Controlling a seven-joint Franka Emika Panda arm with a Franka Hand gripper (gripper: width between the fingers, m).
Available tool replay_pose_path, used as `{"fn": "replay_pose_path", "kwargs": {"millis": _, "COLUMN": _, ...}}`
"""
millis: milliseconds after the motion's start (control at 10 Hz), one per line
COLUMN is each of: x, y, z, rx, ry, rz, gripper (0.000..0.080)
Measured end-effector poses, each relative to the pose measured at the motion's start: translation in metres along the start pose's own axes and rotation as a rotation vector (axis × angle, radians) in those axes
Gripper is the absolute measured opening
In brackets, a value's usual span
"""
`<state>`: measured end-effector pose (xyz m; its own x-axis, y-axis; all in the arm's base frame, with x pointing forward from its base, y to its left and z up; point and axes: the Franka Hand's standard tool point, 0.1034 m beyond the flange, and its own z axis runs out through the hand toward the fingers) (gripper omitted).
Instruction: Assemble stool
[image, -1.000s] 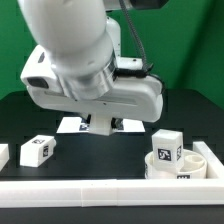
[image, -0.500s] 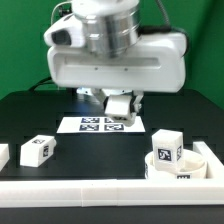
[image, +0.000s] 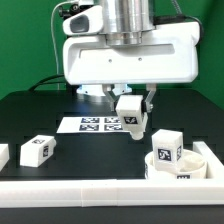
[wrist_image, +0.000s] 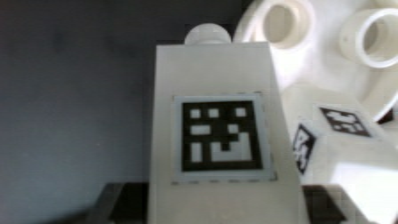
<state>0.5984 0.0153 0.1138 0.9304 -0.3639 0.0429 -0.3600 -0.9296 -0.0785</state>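
Observation:
My gripper (image: 132, 104) is shut on a white blocky stool leg (image: 130, 114) and holds it in the air, tilted, above the table. In the wrist view this leg (wrist_image: 221, 118) fills the middle with its marker tag facing the camera, and the dark fingers (wrist_image: 135, 203) press on both its sides. The round white seat disc (image: 178, 166) lies at the exterior view's lower right with another leg (image: 165, 144) standing upright on it. The seat (wrist_image: 324, 38) also shows in the wrist view beyond the held leg. A loose leg (image: 37, 150) lies at the exterior view's left.
The marker board (image: 98, 125) lies flat on the dark table behind the held leg. A long white rail (image: 90, 190) runs along the front and another rail (image: 212, 158) beside the seat. One more white piece (image: 3, 155) sits at the left edge.
The arm has swung toward the exterior view's right with the leg in its gripper, and the held leg is now closer to the seat disc.

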Motion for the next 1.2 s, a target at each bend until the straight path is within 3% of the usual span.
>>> {"fn": "replay_pose_path", "kwargs": {"millis": 200, "x": 0.001, "y": -0.013, "z": -0.009, "rx": 0.027, "ry": 0.119, "rz": -0.009, "gripper": 0.0340}}
{"fn": "replay_pose_path", "kwargs": {"millis": 500, "x": -0.007, "y": -0.038, "z": -0.027, "rx": 0.052, "ry": 0.126, "rz": 0.015, "gripper": 0.0340}}
{"fn": "replay_pose_path", "kwargs": {"millis": 900, "x": -0.005, "y": -0.042, "z": -0.025, "rx": 0.054, "ry": 0.169, "rz": -0.010, "gripper": 0.0340}}
{"fn": "replay_pose_path", "kwargs": {"millis": 1000, "x": -0.004, "y": -0.056, "z": -0.026, "rx": 0.053, "ry": 0.234, "rz": -0.055, "gripper": 0.0340}}
{"fn": "replay_pose_path", "kwargs": {"millis": 1200, "x": -0.008, "y": -0.079, "z": -0.027, "rx": 0.075, "ry": 0.298, "rz": -0.104, "gripper": 0.0340}}
